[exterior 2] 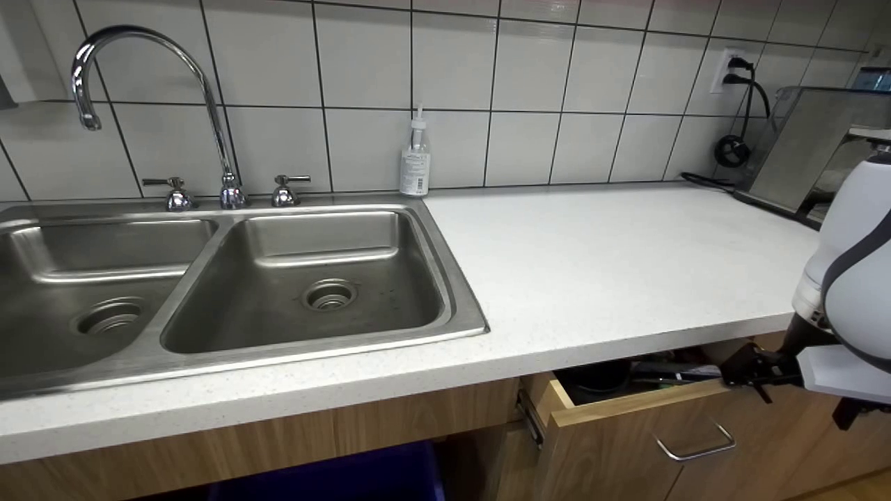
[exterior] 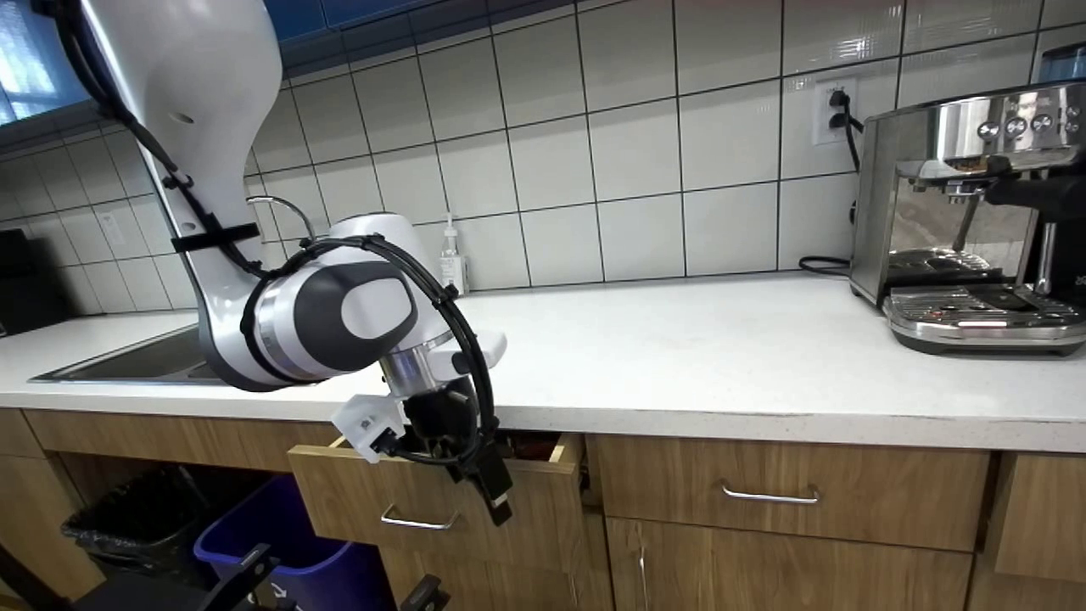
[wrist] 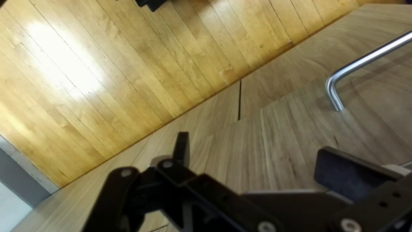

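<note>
Wrist view shows the hand (wrist: 257, 161) with its two fingers (wrist: 341, 174) spread wide apart, near the front of a wooden drawer (wrist: 283, 138); whether they touch it, I cannot tell. The metal handle (wrist: 370, 59) on this front is apart from the fingers. In both exterior views the drawer stands partly pulled out below the white tabletop (exterior: 679, 356). In an exterior view, dark items (exterior 2: 668, 372) lie inside it. The tabletop carries a coffee machine (exterior: 959, 127), and a bottle (exterior 2: 415, 170) stands at the back corner of the sink (exterior 2: 456, 292).
</note>
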Controlling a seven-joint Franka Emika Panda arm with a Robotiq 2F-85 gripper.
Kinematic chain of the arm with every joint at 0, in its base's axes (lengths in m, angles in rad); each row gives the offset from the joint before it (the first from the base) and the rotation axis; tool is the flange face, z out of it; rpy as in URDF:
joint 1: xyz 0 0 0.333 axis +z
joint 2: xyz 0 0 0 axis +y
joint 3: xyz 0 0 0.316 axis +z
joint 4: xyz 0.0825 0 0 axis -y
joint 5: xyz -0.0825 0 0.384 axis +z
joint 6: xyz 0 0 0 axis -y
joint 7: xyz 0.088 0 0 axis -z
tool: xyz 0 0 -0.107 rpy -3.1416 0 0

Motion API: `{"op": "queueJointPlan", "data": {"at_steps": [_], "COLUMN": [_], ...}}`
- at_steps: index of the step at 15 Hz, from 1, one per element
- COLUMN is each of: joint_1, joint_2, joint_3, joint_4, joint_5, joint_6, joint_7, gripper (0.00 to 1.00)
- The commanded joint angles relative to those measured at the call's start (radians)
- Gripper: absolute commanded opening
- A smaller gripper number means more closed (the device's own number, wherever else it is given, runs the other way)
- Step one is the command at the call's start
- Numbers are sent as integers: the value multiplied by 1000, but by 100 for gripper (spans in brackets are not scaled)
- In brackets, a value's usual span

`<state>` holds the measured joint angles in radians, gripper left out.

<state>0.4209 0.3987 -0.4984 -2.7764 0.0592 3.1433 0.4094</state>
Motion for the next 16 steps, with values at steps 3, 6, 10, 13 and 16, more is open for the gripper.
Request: {"op": "queueJointPlan", "data": {"at_steps": [3, 6, 10, 13, 16], "joint_1": [-11, -6, -1, -2, 7], "joint_2": [13, 12, 23, 26, 15], "joint_3": [7, 4, 0, 0, -7], "joint_4": [59, 75, 105, 127, 107], "joint_5": [70, 82, 92, 90, 79], "joint_6": [0, -5, -5, -8, -11], "joint_7": [-25, -22, -18, -18, -32], "gripper": [100, 100, 100, 100, 100]}}
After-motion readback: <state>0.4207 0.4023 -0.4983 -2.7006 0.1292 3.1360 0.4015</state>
